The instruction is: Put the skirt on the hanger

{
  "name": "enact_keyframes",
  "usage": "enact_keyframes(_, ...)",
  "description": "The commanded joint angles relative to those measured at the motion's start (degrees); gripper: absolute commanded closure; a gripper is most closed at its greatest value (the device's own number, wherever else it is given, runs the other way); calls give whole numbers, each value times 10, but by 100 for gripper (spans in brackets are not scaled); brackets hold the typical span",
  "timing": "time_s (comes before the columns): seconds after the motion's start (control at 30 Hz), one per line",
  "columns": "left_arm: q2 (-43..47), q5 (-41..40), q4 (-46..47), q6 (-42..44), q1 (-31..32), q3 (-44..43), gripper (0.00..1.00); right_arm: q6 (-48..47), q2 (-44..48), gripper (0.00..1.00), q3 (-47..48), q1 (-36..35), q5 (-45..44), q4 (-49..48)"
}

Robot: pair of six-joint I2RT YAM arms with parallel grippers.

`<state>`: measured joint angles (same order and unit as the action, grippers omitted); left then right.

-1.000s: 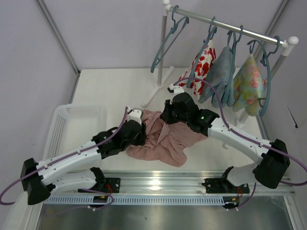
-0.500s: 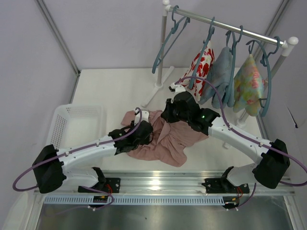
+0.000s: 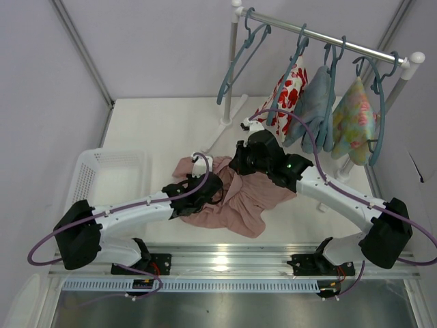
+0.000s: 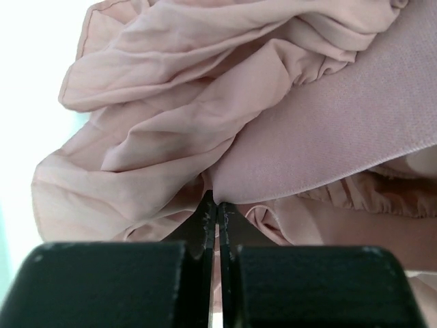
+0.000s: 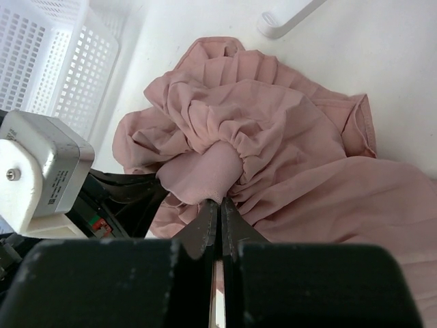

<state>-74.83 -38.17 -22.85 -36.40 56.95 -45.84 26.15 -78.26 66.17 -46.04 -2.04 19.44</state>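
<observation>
left gripper (image 4: 217, 208) reaching low across table, fingers pinching the skirt (image 3: 239, 203) | right gripper (image 5: 219, 205) angling down, pinching its waistband | grey box (image 5: 42, 167) print unreadable

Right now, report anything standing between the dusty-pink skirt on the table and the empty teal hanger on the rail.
The right gripper does. The dusty-pink pleated fabric skirt lies on the table, pinched by the left gripper and right gripper. The bare slim teal plastic hanger hangs above, beside the rack's white post.

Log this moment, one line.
left gripper: shut on dusty-pink ruffled fabric skirt | right gripper: shut on skirt | teal plastic hanger: bare
</observation>
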Motion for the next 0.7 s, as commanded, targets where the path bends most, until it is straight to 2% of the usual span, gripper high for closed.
enact_keyframes(0.0, 25, -17, 4, 19, -5, -43, 100, 3, -5, 100, 26, 3, 0, -4)
enact_keyframes(0.13, 67, 30, -82, 69, -23, -126, 100, -11, -15, 100, 46, 3, -11, 26)
enact_keyframes(0.17, 81, 53, -129, 74, -25, -140, 100, -15, -18, 100, 60, 4, -13, 35)
enact_keyframes(0.2, 86, 67, -156, 78, -28, -197, 100, -15, -22, 100, 70, 4, -14, 54)
enact_keyframes(0.33, 90, 141, -308, 86, -56, -336, 100, -6, -37, 100, 134, 4, -11, 103)
enact_keyframes(0.43, 79, 155, -409, 100, -72, -407, 100, 3, -44, 100, 185, 6, -20, 145)
enact_keyframes(0.5, 78, 191, -424, 111, -100, -413, 100, 10, -47, 100, 214, 13, -28, 180)
enact_keyframes(0.57, 86, 247, -401, 115, -124, -373, 100, 12, -55, 100, 214, 32, -26, 199)
enact_keyframes(0.67, 108, 290, -324, 115, -170, -280, 100, 12, -73, 100, 196, 53, -13, 214)
